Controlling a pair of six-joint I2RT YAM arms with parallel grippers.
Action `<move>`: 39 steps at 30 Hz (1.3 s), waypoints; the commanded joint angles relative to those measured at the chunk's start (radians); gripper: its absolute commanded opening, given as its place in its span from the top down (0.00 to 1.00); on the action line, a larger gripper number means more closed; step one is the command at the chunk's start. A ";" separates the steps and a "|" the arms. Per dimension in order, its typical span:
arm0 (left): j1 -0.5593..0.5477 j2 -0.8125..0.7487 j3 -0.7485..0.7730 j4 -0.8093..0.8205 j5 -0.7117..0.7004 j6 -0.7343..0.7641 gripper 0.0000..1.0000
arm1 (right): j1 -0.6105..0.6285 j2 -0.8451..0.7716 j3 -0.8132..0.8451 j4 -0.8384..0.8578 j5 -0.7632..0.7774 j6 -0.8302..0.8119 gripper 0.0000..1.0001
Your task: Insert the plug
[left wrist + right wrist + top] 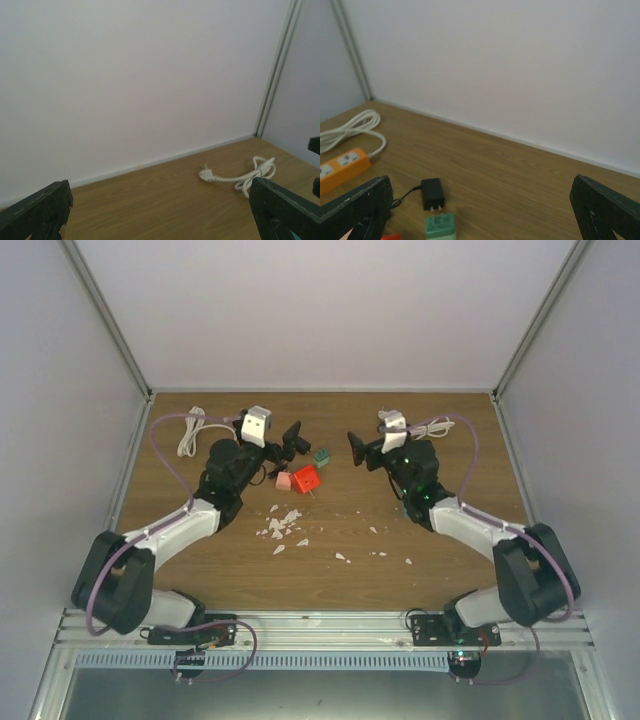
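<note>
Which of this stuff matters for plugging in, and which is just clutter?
Likely for the job: orange power strip, black plug, white corded plug, red adapter, green adapter.
Probably just lying about: white scraps, pink block.

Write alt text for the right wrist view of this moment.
The right gripper hangs open over a wooden table, holding nothing. Ahead lie a black plug with a green adapter just nearer, and an orange power strip with coiled white cable at the picture's left.
</note>
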State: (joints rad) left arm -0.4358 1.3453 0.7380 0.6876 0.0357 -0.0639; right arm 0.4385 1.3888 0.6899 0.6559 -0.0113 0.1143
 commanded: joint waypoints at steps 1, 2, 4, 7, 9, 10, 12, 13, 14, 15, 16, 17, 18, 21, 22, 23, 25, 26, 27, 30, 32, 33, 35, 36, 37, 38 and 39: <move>0.003 0.089 0.060 0.025 -0.041 -0.003 0.01 | 0.067 0.110 0.118 -0.138 -0.092 -0.162 0.00; 0.003 0.100 0.066 0.022 -0.058 0.001 0.01 | 0.081 0.134 0.136 -0.147 -0.132 -0.184 0.00; 0.003 0.109 0.066 0.027 -0.081 0.010 0.01 | 0.107 0.159 0.163 -0.181 -0.195 -0.216 0.00; 0.003 0.100 0.055 0.029 -0.126 0.024 0.01 | 0.142 0.190 0.223 -0.306 -0.315 -0.287 0.01; 0.005 0.097 0.047 0.037 -0.163 0.031 0.01 | 0.166 0.211 0.251 -0.381 -0.336 -0.336 0.00; 0.007 0.100 0.044 0.039 -0.177 0.030 0.01 | 0.177 0.220 0.263 -0.410 -0.329 -0.355 0.00; 0.010 0.107 0.042 0.042 -0.205 0.024 0.01 | 0.192 0.246 0.283 -0.448 -0.294 -0.365 0.00; 0.012 0.112 0.045 0.039 -0.224 0.018 0.01 | 0.196 0.259 0.291 -0.460 -0.284 -0.362 0.00; 0.014 0.120 0.053 0.028 -0.252 0.009 0.01 | 0.199 0.273 0.299 -0.470 -0.279 -0.360 0.01; 0.018 0.124 0.063 0.015 -0.274 -0.001 0.01 | 0.203 0.286 0.305 -0.475 -0.271 -0.357 0.00; 0.024 0.131 0.070 -0.002 -0.286 -0.012 0.01 | 0.208 0.303 0.309 -0.480 -0.259 -0.354 0.00; 0.031 0.134 0.073 -0.009 -0.293 -0.026 0.01 | 0.213 0.320 0.316 -0.487 -0.246 -0.352 0.01; 0.037 0.131 0.070 -0.010 -0.297 -0.041 0.01 | 0.217 0.336 0.323 -0.492 -0.232 -0.350 0.01; 0.056 0.112 0.054 -0.005 -0.275 -0.064 0.01 | 0.231 0.378 0.346 -0.495 -0.183 -0.335 0.00; 0.059 0.106 0.049 -0.003 -0.270 -0.068 0.01 | 0.231 0.394 0.356 -0.496 -0.175 -0.328 0.00; 0.064 0.101 0.042 0.000 -0.268 -0.072 0.01 | 0.231 0.403 0.364 -0.498 -0.169 -0.320 0.00; 0.074 0.098 0.037 0.000 -0.258 -0.079 0.01 | 0.232 0.421 0.377 -0.495 -0.155 -0.297 0.00; 0.077 0.099 0.037 -0.002 -0.252 -0.081 0.01 | 0.232 0.428 0.382 -0.491 -0.146 -0.283 0.00; 0.081 0.099 0.039 -0.005 -0.246 -0.083 0.01 | 0.232 0.436 0.388 -0.488 -0.143 -0.269 0.00; 0.088 0.106 0.047 -0.015 -0.239 -0.086 0.01 | 0.232 0.456 0.404 -0.489 -0.128 -0.226 0.00; 0.091 0.105 0.047 -0.017 -0.235 -0.088 0.01 | 0.232 0.472 0.416 -0.492 -0.124 -0.204 0.01; 0.092 0.104 0.047 -0.019 -0.232 -0.089 0.01 | 0.234 0.479 0.420 -0.493 -0.120 -0.194 0.00; 0.096 0.104 0.047 -0.020 -0.228 -0.091 0.01 | 0.233 0.492 0.430 -0.495 -0.122 -0.178 0.00; 0.098 0.104 0.047 -0.021 -0.226 -0.093 0.01 | 0.235 0.498 0.432 -0.496 -0.127 -0.171 0.00; 0.100 0.104 0.047 -0.022 -0.224 -0.095 0.01 | 0.238 0.502 0.434 -0.496 -0.133 -0.167 0.00; 0.102 0.104 0.047 -0.023 -0.221 -0.096 0.01 | 0.242 0.505 0.434 -0.494 -0.140 -0.165 0.00; 0.105 0.102 0.046 -0.023 -0.219 -0.098 0.01 | 0.249 0.507 0.433 -0.492 -0.142 -0.164 0.00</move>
State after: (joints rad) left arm -0.3439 1.4670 0.7841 0.6331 -0.1921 -0.1474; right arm 0.6632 1.8656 1.1007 0.1635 -0.1520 -0.0902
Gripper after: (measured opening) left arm 0.989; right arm 0.995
